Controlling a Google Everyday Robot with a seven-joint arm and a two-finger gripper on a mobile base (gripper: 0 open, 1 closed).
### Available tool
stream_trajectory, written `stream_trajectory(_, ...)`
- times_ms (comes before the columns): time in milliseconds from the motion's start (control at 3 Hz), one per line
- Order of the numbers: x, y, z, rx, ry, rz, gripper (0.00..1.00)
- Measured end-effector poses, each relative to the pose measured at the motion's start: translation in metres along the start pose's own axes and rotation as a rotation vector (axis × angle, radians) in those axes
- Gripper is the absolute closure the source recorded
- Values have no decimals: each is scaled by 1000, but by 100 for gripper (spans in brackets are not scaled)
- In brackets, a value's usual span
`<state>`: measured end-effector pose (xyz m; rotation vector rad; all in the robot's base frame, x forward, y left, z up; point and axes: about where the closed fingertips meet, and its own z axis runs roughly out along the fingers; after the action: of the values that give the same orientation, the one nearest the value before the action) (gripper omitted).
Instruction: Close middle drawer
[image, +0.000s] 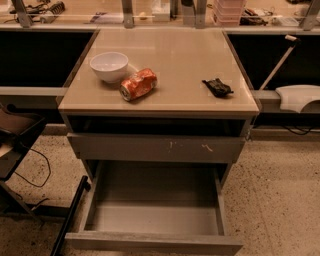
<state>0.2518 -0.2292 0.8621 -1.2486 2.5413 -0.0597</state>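
Dark bar (70, 215) leaning at your far left ends just beside the left front corner of the middle drawer (155, 220), which stands pulled fully out and empty at the bottom of the view, below the scratched drawer front (125, 147). If you push off-centre, the drawer could skew on its runners or its corner could catch that bar. Up on the cabinet top (175, 50), a white bowl (109, 66) sits beside a crushed orange can (138, 84) lying on its side; a hard slam could set the can rolling. Right of those is a small black object (217, 87). You cannot tell whether the pale shape (297, 96) at the right edge is part of the arm. The gripper is out of view, so you cannot tell its opening or hold.
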Motion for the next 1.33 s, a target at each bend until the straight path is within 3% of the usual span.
stream_trajectory(333, 3, 29, 57, 15, 14, 69, 0)
stream_trajectory(667, 16, 54, 149, -52, 72, 135, 0)
stream_trajectory(1000, 22, 54, 175, -59, 55, 222, 0)
stream_trajectory(1333, 24, 68, 190, -44, 49, 221, 0)
